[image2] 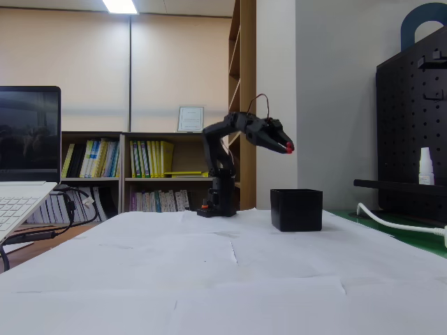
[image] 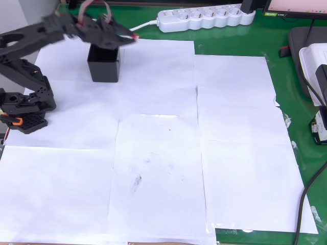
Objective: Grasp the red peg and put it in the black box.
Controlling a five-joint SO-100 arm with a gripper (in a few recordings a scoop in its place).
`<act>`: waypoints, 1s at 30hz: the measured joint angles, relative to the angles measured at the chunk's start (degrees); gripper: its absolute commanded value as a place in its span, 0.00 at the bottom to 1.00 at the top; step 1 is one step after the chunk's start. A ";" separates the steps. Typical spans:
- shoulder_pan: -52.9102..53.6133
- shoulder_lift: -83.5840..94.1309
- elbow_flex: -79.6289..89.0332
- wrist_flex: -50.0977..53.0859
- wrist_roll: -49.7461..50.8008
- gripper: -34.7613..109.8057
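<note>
The black box [image: 104, 64] [image2: 297, 209] stands open-topped on the white paper at the back left of the overhead view. My gripper [image: 132, 37] [image2: 287, 147] hangs above the box, its tip past the box's right edge in the overhead view. The red peg [image: 135, 37] [image2: 289, 147] shows as a small red spot pinched at the fingertips, well above the box's rim in the fixed view. The arm's black base [image: 23, 109] stands at the left.
White paper sheets [image: 168, 153] cover a green mat. A white power strip [image: 207, 18] lies along the back edge. Cables and a white device [image: 319, 92] sit at the right edge. A laptop [image2: 24, 160] stands at the left in the fixed view.
</note>
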 measured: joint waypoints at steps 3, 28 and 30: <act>-3.60 0.26 0.88 8.44 2.11 0.24; -9.84 12.39 -0.70 9.14 13.10 0.40; -10.11 12.39 -0.70 9.14 13.10 0.40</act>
